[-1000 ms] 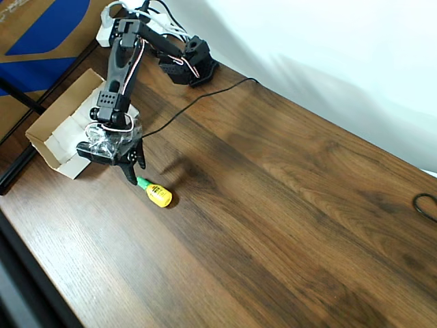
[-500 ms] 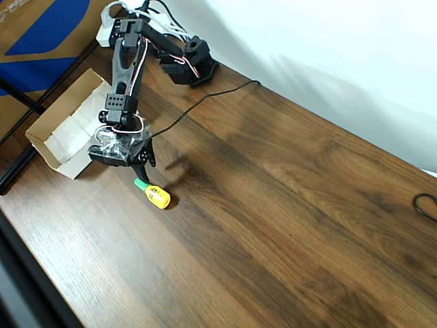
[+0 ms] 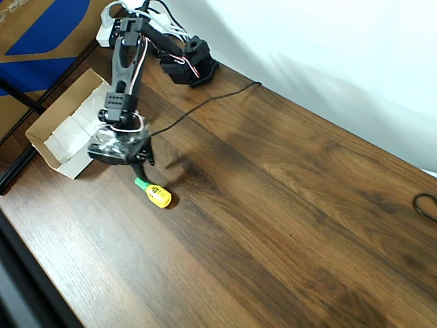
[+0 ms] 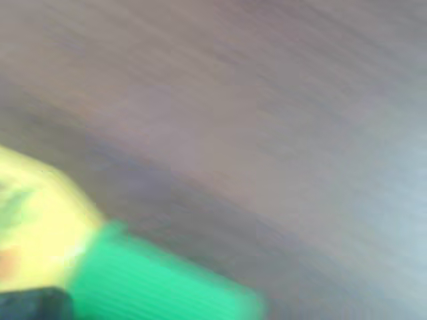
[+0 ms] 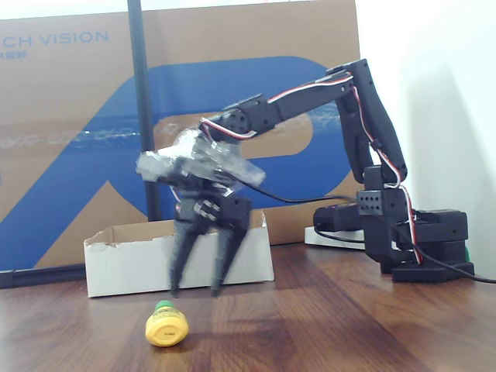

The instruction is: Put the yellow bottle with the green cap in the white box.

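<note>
Hovering above the desk (image 3: 273, 205), the claw (image 5: 198, 293) is pointing its two dark fingers (image 5: 180, 263) downward in the fixed view, spread apart with a clear gap between them and gripping nothing. Its tips are hanging just behind and slightly above the yellow bottle with the green cap (image 5: 166, 324), without touching it. That bottle is lying on its side on the dark wood; in the overhead view the bottle (image 3: 154, 193) is resting with its green cap pointing up-left toward the claw (image 3: 141, 164) and its yellow body pointing down-right. In the wrist view the bottle (image 4: 100, 267) is showing very close and blurred at the lower left, yellow body to the left and green cap to the right, with a dark piece at the bottom left corner that cannot be made out. The white box (image 3: 48, 140) is sitting at the desk's left edge in the overhead view, just beside the claw and near the bottle; in the fixed view the box (image 5: 124, 260) is standing behind the fingers. A black cable (image 3: 205, 101) is trailing across the desk from the arm's base (image 3: 188, 65).
</note>
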